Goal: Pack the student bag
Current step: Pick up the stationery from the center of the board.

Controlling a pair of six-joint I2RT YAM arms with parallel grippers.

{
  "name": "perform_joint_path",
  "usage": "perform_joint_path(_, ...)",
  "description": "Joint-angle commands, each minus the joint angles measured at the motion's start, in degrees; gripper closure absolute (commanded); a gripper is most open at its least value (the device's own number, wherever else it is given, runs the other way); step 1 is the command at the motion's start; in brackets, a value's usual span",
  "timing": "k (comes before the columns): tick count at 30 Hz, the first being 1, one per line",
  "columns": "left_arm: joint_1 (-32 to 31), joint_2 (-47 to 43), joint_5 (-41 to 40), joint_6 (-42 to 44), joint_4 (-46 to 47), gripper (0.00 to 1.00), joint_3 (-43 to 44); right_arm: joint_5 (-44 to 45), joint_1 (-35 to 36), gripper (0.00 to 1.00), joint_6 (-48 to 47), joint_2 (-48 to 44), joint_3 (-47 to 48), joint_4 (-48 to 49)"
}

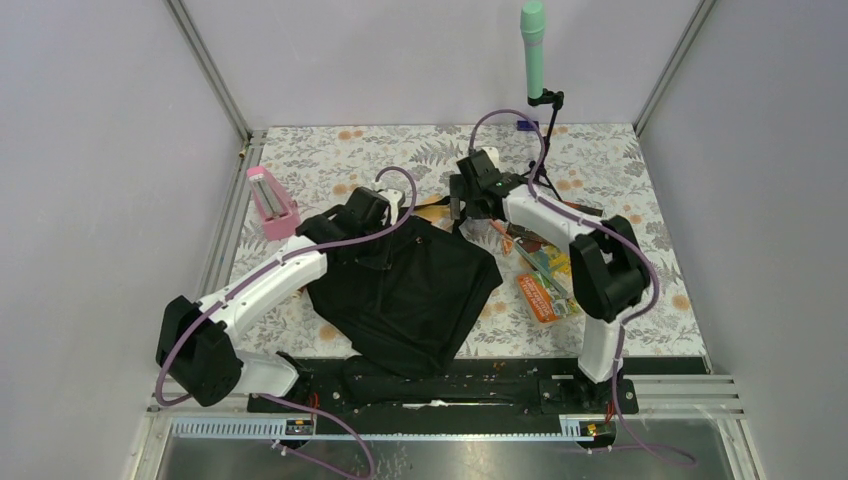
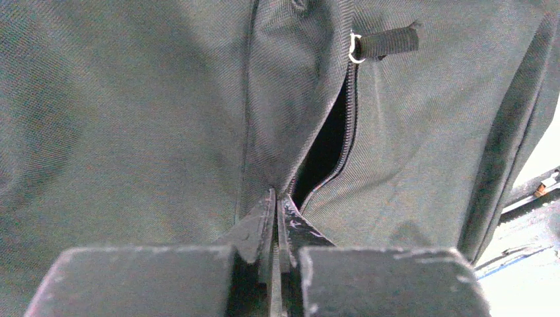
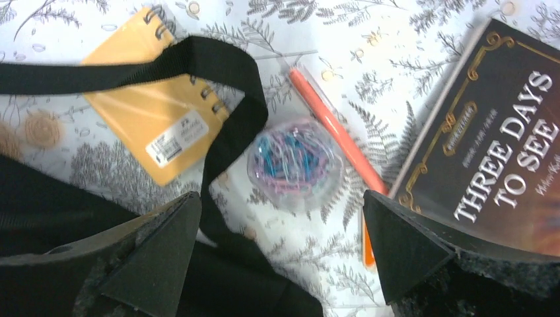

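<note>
**Status: early stage. No item is visibly inside the bag.**

1. The student bag [image 1: 410, 295] lies flat at the table centre, its bulk running toward 6 o'clock. Its zip opening [image 2: 327, 145] is parted to a narrow slot. The interior reads dark and its contents cannot be determined.
2. The left gripper [image 2: 277, 198] sits at the bag's 11 o'clock edge. Its jaws are fully closed and pinch the fabric at the lower end of the zip opening.
3. The right gripper [image 3: 279, 198] hovers at the bag's 1 o'clock corner. Its jaws are spread wide and hold nothing.
4. The following items lie outside the bag, on the table from its 1 to 3 o'clock:
   - the book [image 3: 502, 132], titled "Three Days to See";
   - the yellow spiral notepad [image 3: 148, 105], crossed by a bag strap [image 3: 224, 86];
   - the orange pen [image 3: 337, 129], just beside the book;
   - the clear tub of paper clips [image 3: 294, 162], directly below the open right jaws, with the strap at its 9 o'clock.
5. An orange packet [image 1: 537, 298] lies at the bag's 3 o'clock.

**Remaining, as judged:** widen the opening, load each listed item, then close the zip. The tub appears to be the nearest candidate for pickup.
</note>
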Motion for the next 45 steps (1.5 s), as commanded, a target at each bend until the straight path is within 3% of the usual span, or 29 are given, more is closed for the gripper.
perform_joint_path(1,0.3,-3.3,0.0,1.1,0.6,1.00,3.0,-2.4,-2.1,0.00,-2.1,5.5,7.6,-2.8)
perform_joint_path(13,0.3,-3.1,1.7,1.0,0.7,1.00,3.0,0.1,-2.7,0.05,-0.7,14.8,14.7,-7.9)
perform_joint_path(18,0.3,-2.9,1.4,1.1,0.7,1.00,3.0,-0.3,-2.7,0.15,-0.5,15.0,14.8,-7.7)
perform_joint_path(28,0.3,-1.4,-3.2,2.0,-0.2,1.00,2.9,-1.7,-2.7,0.54,-1.7,11.2,13.5,-7.6)
perform_joint_path(33,0.2,-0.1,-5.4,2.5,-0.6,0.98,3.1,-4.6,-2.7,0.60,-2.2,2.0,7.2,-3.3)
perform_joint_path(36,0.1,-0.1,-5.4,3.3,-0.4,0.81,3.3,-7.5,-2.7,0.61,-2.0,-3.7,3.1,-2.3)
perform_joint_path(38,-0.8,-0.8,-6.5,4.7,0.1,0.59,3.2,-9.5,-2.7,0.62,-1.8,-8.0,-0.8,-1.4)
perform_joint_path(40,-2.5,-2.2,-9.0,5.8,0.8,0.45,3.0,-10.9,-2.7,0.62,-1.8,-12.5,-4.2,-0.5)
perform_joint_path(42,-5.1,-4.1,-11.9,6.3,1.6,0.35,2.9,-11.8,-2.7,0.62,-2.1,-16.8,-7.2,-0.4)
perform_joint_path(45,-9.2,-7.8,-13.2,5.1,3.2,0.28,2.5,-13.0,-2.7,0.62,-2.4,-23.7,-11.3,-0.5)
